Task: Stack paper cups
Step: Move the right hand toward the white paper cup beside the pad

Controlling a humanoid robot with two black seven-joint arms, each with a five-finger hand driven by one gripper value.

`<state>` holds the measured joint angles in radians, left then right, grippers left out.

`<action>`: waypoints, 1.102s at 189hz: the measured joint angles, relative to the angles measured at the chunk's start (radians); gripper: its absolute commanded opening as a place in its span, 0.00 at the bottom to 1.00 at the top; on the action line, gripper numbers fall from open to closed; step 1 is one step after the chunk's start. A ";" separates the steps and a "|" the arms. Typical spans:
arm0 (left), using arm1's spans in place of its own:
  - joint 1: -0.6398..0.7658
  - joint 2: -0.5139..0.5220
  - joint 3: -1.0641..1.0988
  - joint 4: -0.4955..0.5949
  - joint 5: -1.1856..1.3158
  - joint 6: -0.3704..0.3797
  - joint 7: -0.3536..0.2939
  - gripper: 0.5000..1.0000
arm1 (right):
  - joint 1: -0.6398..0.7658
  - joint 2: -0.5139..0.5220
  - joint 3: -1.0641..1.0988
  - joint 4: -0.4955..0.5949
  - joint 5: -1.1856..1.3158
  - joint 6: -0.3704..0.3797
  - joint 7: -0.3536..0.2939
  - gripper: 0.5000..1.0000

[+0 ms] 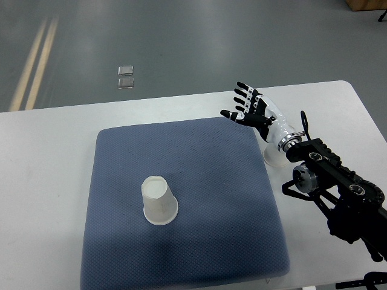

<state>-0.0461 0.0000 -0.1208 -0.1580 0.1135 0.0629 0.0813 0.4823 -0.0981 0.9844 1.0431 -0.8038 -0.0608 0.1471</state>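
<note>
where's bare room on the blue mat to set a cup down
Most of the blue mat is bare: everything behind and right of the upside-down paper cup. It is crowded off its right edge, where the right hand hangs open above a second cup.

Looks like a lab or industrial test space: grey coated floor (181, 42) with yellow lane stripes (35, 60) at upper left, plain white desk (48, 145) with a blue pad (199, 199), black robot arm (338, 187) rigged at right.
</note>
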 measured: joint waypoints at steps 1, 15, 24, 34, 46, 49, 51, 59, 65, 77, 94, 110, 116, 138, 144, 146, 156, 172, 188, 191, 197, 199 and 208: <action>0.000 0.000 0.000 0.000 0.000 0.000 0.000 1.00 | 0.000 0.000 0.000 0.000 0.000 0.000 0.000 0.88; 0.000 0.000 0.002 0.000 0.000 0.000 0.000 1.00 | 0.000 0.000 0.000 0.000 0.000 0.000 0.003 0.88; 0.000 0.000 0.003 0.000 0.000 0.000 0.000 1.00 | 0.000 0.000 0.000 0.000 0.000 -0.001 0.004 0.88; 0.000 0.000 0.004 0.000 0.000 0.000 0.000 1.00 | 0.000 0.000 0.000 0.000 0.000 -0.001 0.004 0.88; 0.000 0.000 0.004 0.000 0.000 0.000 -0.001 1.00 | -0.001 0.000 0.000 0.000 0.000 -0.001 0.005 0.88; 0.000 0.000 0.004 0.000 0.000 0.000 -0.001 1.00 | -0.001 0.000 0.000 0.000 0.000 -0.001 0.005 0.88; 0.000 0.000 0.004 0.000 0.000 0.000 -0.001 1.00 | -0.001 0.000 0.001 0.000 0.000 -0.001 0.005 0.88; 0.000 0.000 0.003 0.000 0.000 0.000 -0.001 1.00 | -0.001 -0.001 0.001 0.000 0.000 -0.001 0.006 0.88; 0.000 0.000 0.003 0.001 0.000 0.000 -0.001 1.00 | -0.001 -0.001 0.002 0.000 0.000 -0.001 0.006 0.88; 0.000 0.000 0.002 0.006 0.000 0.000 -0.001 1.00 | -0.001 -0.001 0.003 0.000 0.001 -0.001 0.006 0.88; 0.000 0.000 0.001 0.012 0.000 0.001 -0.001 1.00 | 0.000 -0.005 0.006 0.000 0.002 0.002 0.011 0.88; 0.000 0.000 0.001 0.013 0.000 0.001 0.000 1.00 | 0.002 -0.010 0.007 0.000 0.002 0.005 0.023 0.88; 0.000 0.000 0.001 0.012 0.000 0.002 0.000 1.00 | 0.002 -0.012 0.007 0.000 0.002 0.007 0.027 0.88; 0.000 0.000 0.001 0.006 0.000 0.002 0.000 1.00 | 0.002 -0.014 0.007 -0.001 0.002 0.011 0.034 0.88; 0.000 0.000 0.001 0.006 0.000 0.002 0.000 1.00 | 0.002 -0.014 0.007 -0.002 0.002 0.012 0.035 0.88; 0.000 0.000 0.001 0.007 0.000 0.002 0.000 1.00 | 0.002 -0.014 0.007 -0.002 0.002 0.012 0.036 0.88; 0.000 0.000 0.001 0.008 0.000 0.002 0.000 1.00 | 0.000 -0.014 0.007 -0.002 0.002 0.013 0.042 0.88; 0.000 0.000 0.001 0.011 0.000 0.002 0.000 1.00 | -0.002 -0.015 0.007 -0.003 0.002 0.013 0.055 0.88; 0.000 0.000 0.001 0.012 0.000 0.002 0.000 1.00 | -0.002 -0.020 0.007 -0.003 0.002 0.013 0.062 0.88; 0.000 0.000 0.001 0.012 0.000 0.002 0.000 1.00 | -0.002 -0.022 0.007 -0.003 0.002 0.013 0.062 0.88; 0.000 0.000 0.001 0.012 0.000 0.002 0.000 1.00 | -0.002 -0.026 0.008 -0.003 0.002 0.013 0.062 0.88; 0.000 0.000 0.001 0.012 0.000 0.002 0.000 1.00 | -0.002 -0.028 0.009 -0.003 0.002 0.012 0.063 0.88; 0.000 0.000 0.001 0.011 0.000 0.002 0.000 1.00 | 0.000 -0.036 0.009 -0.003 0.002 0.012 0.063 0.88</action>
<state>-0.0460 0.0000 -0.1196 -0.1465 0.1135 0.0645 0.0813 0.4823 -0.1339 0.9934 1.0400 -0.8017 -0.0486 0.2099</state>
